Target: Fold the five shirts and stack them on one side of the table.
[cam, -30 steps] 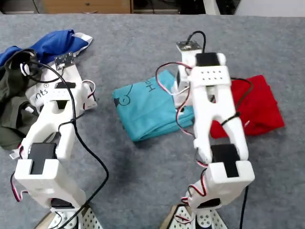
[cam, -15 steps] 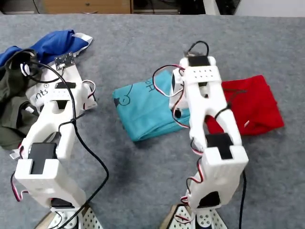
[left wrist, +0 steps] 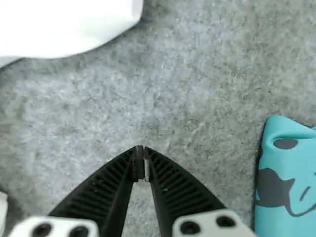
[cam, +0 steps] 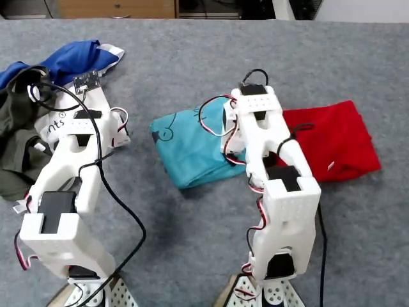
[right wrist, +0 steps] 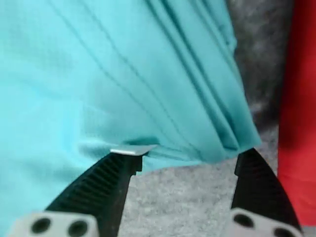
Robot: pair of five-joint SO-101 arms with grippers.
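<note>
- Grey felt table (cam: 192,57), two white arms side by side at the near edge.
- Far left: unfolded heap, blue shirt (cam: 77,57) on top, dark olive shirt (cam: 16,128) below it, white shirt (cam: 54,121) partly under the left arm.
- Left gripper (left wrist: 140,163): fingers pressed together, holding nothing, over bare felt between white shirt and teal shirt.
- Centre: teal shirt (cam: 192,147), folded, lying flat.
- Right gripper (right wrist: 190,153): spread wide, holding nothing, over the teal shirt's edge.
- Right: red shirt (cam: 339,141), folded, just beside the teal one.
</note>
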